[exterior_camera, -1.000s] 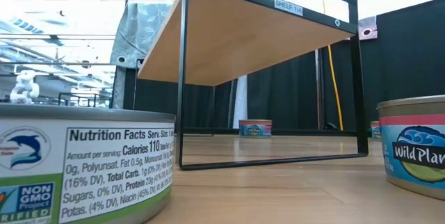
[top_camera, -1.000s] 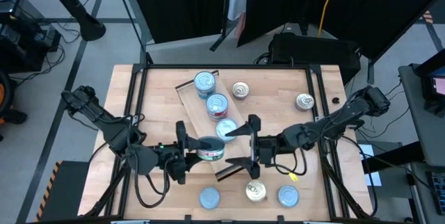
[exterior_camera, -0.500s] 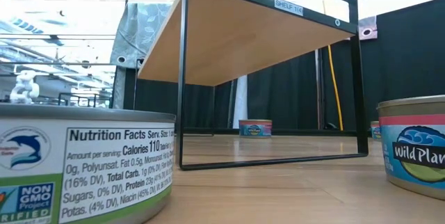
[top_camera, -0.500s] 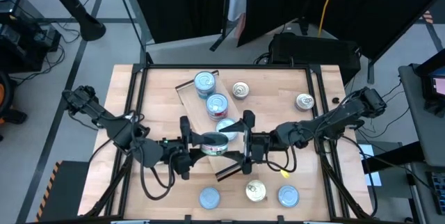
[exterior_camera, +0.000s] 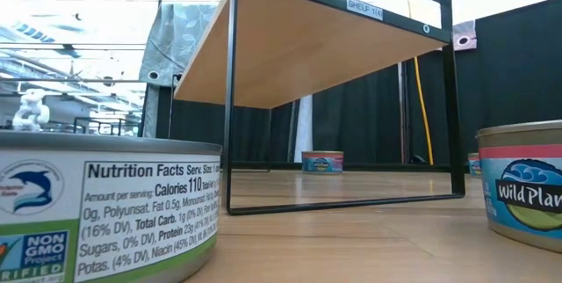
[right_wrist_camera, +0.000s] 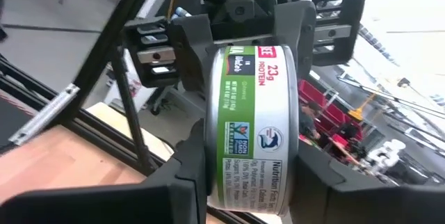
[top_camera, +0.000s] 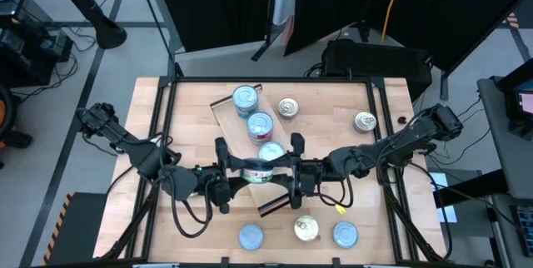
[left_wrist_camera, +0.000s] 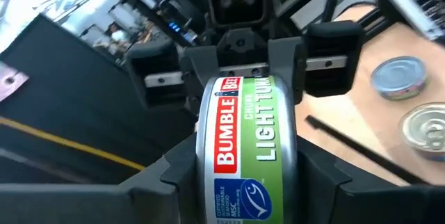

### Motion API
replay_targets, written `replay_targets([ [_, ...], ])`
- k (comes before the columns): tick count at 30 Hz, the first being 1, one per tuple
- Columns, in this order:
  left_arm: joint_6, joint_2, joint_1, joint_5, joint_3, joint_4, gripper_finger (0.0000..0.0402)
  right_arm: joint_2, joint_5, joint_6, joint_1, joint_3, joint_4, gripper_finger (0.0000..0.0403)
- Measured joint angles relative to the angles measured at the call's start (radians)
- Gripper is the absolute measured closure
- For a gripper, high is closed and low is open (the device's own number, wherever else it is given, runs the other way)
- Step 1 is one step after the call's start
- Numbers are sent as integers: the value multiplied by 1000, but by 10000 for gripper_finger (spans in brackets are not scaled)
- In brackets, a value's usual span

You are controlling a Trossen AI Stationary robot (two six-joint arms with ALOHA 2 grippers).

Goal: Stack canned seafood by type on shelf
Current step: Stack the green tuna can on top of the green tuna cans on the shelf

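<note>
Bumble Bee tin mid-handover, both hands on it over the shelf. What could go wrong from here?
1. The Bumble Bee tin sits edge-on between the left hand and the right hand; if one lets go before the other grips firmly, it may drop.
2. It hangs above the shelf, right beside the nearest light-blue tin of the row; a fall could knock that row.
3. The hands face each other closely, so a small misalignment might make the fingers collide.
</note>
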Motion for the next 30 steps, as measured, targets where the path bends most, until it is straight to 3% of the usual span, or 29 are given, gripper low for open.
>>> replay_targets([
  [4, -46, 0, -19, -107, 0, 20, 214, -14, 55, -25, 1, 2, -15, 284],
  [9, -107, -9, -66, -221, 0, 28, 143, -66, 129, -79, 17, 0, -110, 257],
  [15, -232, -14, -143, -252, 1, 4, 62, -143, 236, -83, 47, -1, -401, 272],
  [21, -468, -16, -165, -344, 1, -83, 48, -149, 307, -103, 40, -2, -618, 263],
  [30, -748, -16, -156, -351, 1, -298, 47, -87, 306, -161, 18, -1, -640, 262],
])
